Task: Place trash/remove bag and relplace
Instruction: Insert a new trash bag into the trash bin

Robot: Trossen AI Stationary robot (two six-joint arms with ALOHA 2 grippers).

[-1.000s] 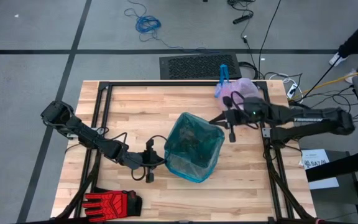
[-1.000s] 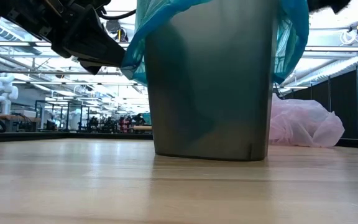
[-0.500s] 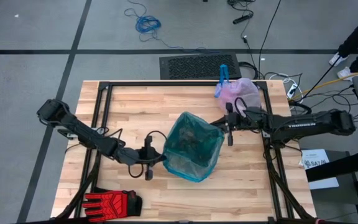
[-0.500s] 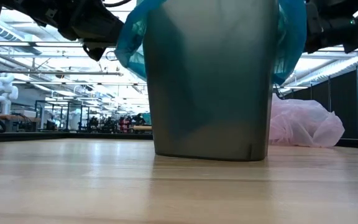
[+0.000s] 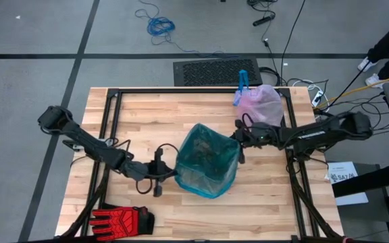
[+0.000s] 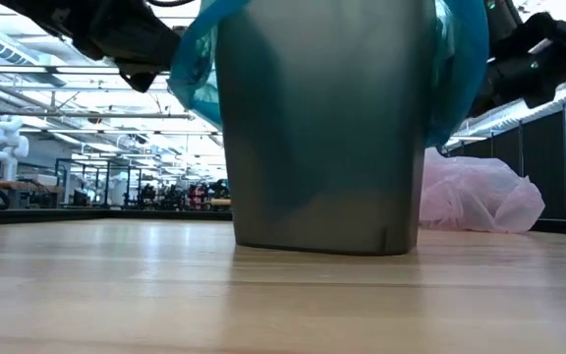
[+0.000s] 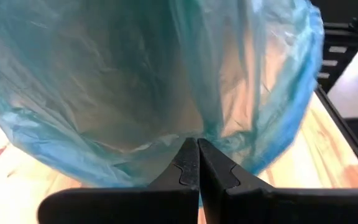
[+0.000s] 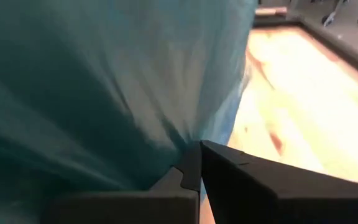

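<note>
One grey plastic bin (image 6: pixel 322 147) stands on one pale wooden slatted table (image 5: pixel 147 115). One translucent teal-green plastic bag (image 5: pixel 208 158) lines the bin. One crumpled translucent lilac-pink plastic bag (image 5: pixel 262 104) with one blue tie lies at the table's far edge. One red-and-black work glove (image 5: pixel 120 219) lies at the near edge. Two dark robot arms reach in, one to each side of the bin. No loose paper wads can be counted.
</note>
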